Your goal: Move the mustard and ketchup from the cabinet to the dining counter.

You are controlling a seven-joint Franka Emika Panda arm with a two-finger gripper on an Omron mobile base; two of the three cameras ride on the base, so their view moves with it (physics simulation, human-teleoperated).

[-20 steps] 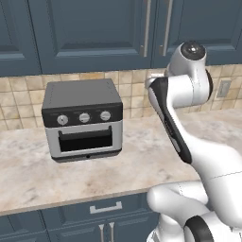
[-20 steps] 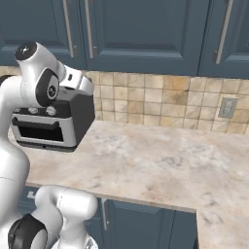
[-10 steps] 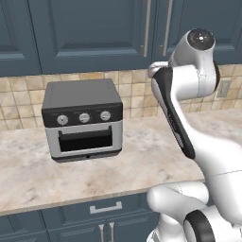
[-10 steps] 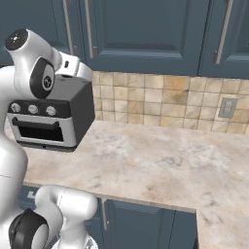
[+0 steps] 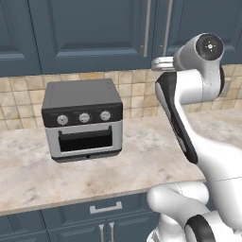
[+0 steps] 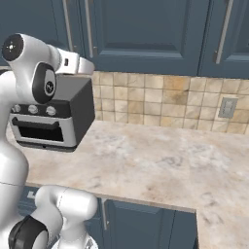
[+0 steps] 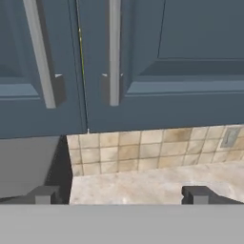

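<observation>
Pincer (image 7: 119, 194) spread, facing cabinet (image 7: 143, 62) doors.

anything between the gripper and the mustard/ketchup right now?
Yes: the cabinet doors are shut, and neither bottle is visible. The open gripper faces the two bar handles at the door seam, apart from them and holding nothing. A door has to open first.

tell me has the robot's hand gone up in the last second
Yes. The gripper has risen, judged against the toaster oven, toward the cabinet handles.
</observation>
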